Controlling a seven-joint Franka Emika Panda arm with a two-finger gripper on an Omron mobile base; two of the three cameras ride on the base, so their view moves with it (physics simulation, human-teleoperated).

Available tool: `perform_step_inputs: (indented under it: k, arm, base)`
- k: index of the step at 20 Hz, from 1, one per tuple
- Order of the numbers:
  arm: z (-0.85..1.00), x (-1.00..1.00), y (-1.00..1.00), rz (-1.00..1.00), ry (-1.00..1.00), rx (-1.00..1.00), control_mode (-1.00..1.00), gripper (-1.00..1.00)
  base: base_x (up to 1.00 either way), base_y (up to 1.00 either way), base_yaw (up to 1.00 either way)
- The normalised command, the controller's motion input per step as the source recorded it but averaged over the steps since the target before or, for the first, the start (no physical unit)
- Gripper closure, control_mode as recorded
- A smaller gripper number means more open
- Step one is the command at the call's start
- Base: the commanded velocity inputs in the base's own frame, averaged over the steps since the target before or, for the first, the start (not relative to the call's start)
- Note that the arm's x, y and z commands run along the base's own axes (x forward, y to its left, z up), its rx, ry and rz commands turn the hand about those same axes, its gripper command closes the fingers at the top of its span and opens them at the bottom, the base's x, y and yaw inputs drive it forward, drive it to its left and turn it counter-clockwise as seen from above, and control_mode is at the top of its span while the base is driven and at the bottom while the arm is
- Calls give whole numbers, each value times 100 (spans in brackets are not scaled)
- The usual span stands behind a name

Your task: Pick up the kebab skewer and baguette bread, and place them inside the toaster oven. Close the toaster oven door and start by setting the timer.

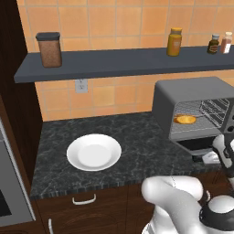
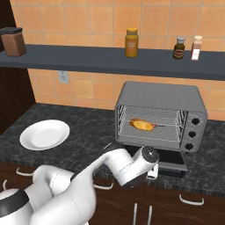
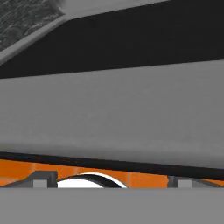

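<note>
The toaster oven (image 2: 160, 116) stands on the dark surface (image 2: 79, 132), just above and behind the claw (image 2: 151, 172), and its cavity is open. The toaster oven door (image 2: 169, 163) lies folded down flat in front, and the claw is low at its front edge, released, with the jaws wide and grasping nothing. The white plate (image 2: 44, 134) sits well away to the claw's left with no food on it. Inside the oven, up on the wire rack, rests the baguette bread (image 2: 141, 125), and a thin stick beside it is probably the kebab skewer (image 2: 159, 126), but it is too small to be sure. I judge that the loading is finished and closing the door is the step in hand. The next move needs the claw under the door edge, to swing it up.
</note>
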Motion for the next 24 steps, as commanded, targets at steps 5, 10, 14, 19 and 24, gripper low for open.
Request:
perform_step_inputs:
  k: [5, 10, 14, 19, 24]
  arm:
    - [32, 100, 29, 0, -5, -11, -100, -100]
    - [-10, 100, 83, 0, -31, -7, -100, -100]
    - [-19, 100, 98, 0, -45, -7, -100, -100]
    - [-4, 100, 72, 0, -29, -8, -100, -100]
    - [45, 100, 3, 0, 19, -18, -100, -100]
  base:
    - [0, 0, 0]
    - [0, 0, 0]
    - [0, 0, 0]
    - [0, 0, 0]
    - [0, 0, 0]
